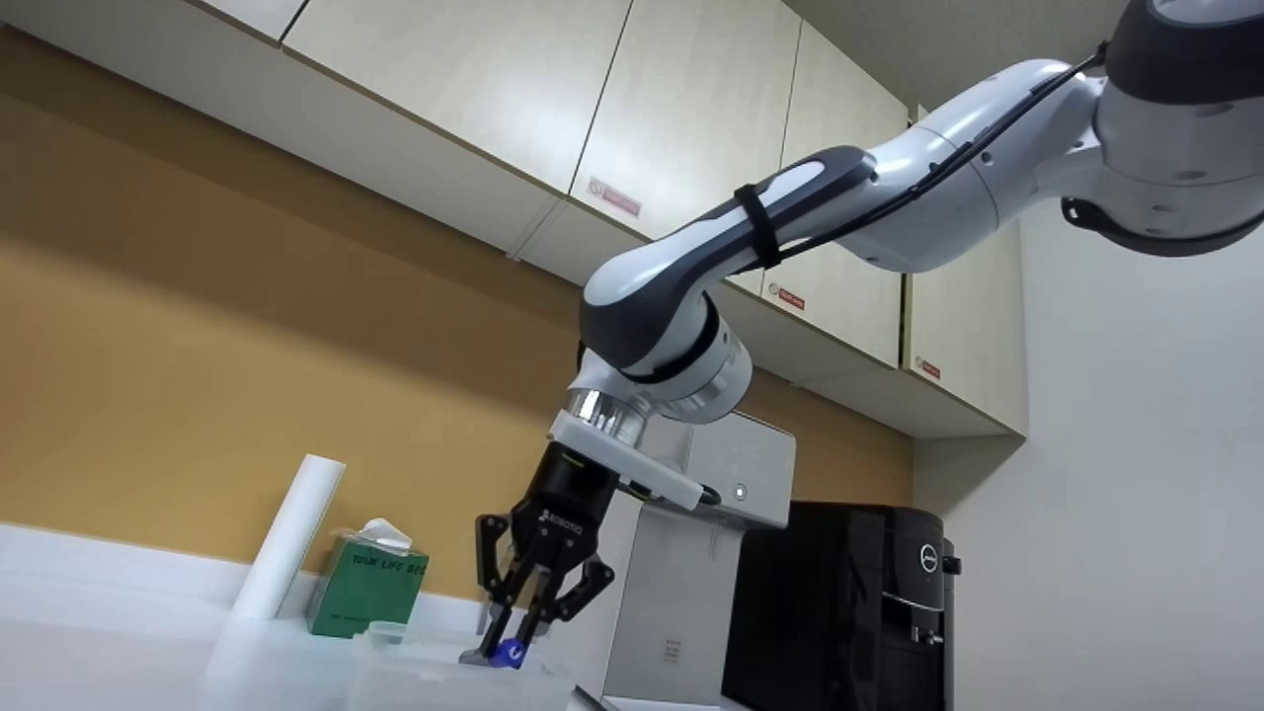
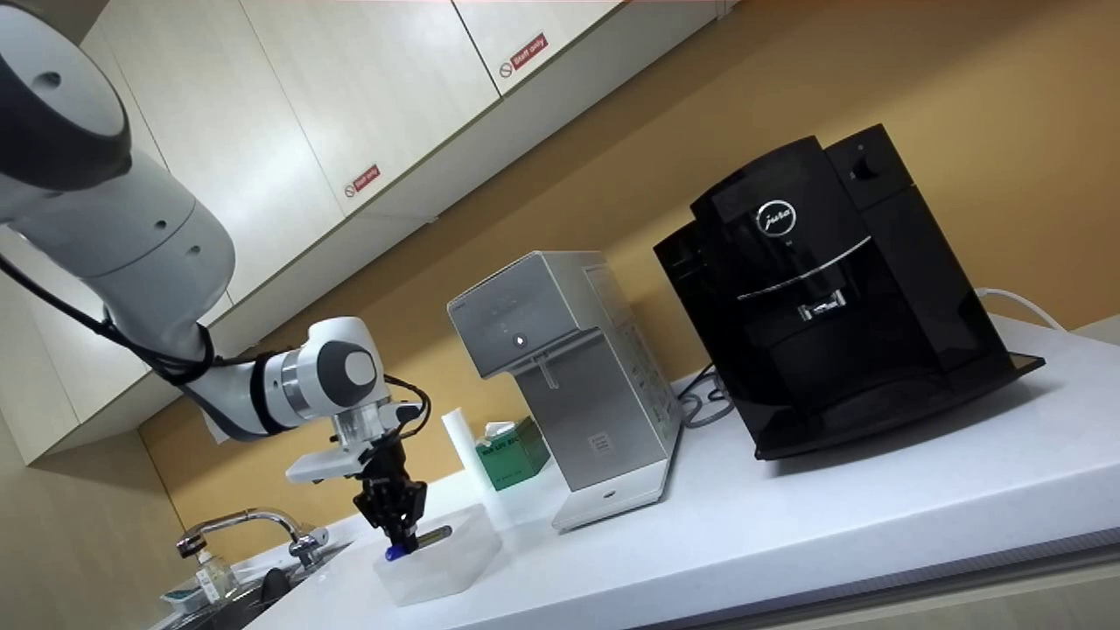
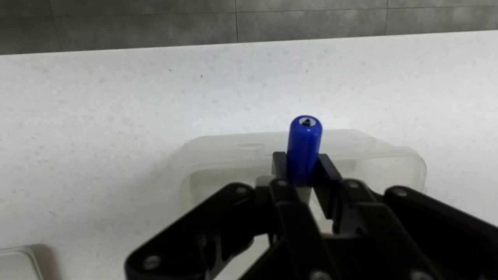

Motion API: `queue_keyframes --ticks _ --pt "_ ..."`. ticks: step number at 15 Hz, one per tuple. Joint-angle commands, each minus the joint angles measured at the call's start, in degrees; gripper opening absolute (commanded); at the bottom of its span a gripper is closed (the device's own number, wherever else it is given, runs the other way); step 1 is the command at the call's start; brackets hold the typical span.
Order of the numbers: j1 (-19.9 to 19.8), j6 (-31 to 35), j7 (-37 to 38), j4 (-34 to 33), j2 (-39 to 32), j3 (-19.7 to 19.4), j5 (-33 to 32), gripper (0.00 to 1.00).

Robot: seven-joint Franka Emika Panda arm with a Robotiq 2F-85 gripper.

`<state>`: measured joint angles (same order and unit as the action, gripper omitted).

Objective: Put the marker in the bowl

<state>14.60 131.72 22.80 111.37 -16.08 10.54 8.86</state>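
The wall (image 1: 148, 395) is flat mustard, and the cupboards (image 1: 691, 118) above it are slabs of pale, faintly grained board. Below runs the counter (image 2: 805, 516), white, with fine specks showing in the wrist view. Over it reaches the arm (image 2: 166, 236), made of smooth, rounded white shells banded with dark grey. The machine (image 2: 840, 306) is a glossy black block, its front crossed by a thin silvery curve; the dispenser (image 2: 595, 411) is grey and straight-sided, stepped in beneath an overhanging head. The roll (image 1: 289, 538) is a plain white cylinder. On the counter sits the bowl (image 2: 442, 573), milky see-through plastic, oblong, with rounded corners. The gripper (image 3: 303, 167) is black, all angular links and round screw heads, its fingers (image 3: 328, 175) pinched on the marker (image 3: 304, 144). The box (image 1: 370, 590) near the roll is green and square-edged, with crumpled white tissue (image 1: 385, 533) on top. The marker's end is smooth, deep blue and domed, with a pale disc at its tip; it is held over the bowl, though whether any part dips below the rim I cannot tell.
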Motion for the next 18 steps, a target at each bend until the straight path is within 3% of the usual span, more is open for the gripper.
queue_keyframes --ticks 1,2,3,11,18 --pt "1.1 -1.7 4.7 -3.3 -2.0 -0.8 -0.7 0.15" --pt "1.1 -1.8 5.0 -3.6 -2.2 -0.8 -0.6 0.46" --pt "1.2 -1.9 5.4 -3.8 -2.4 -0.8 -0.5 0.46" --pt "1.1 0.5 4.7 -2.8 -1.1 -0.8 -0.2 1.0" --pt "0.8 5.1 1.1 1.3 4.4 -1.1 -4.9 1.0"
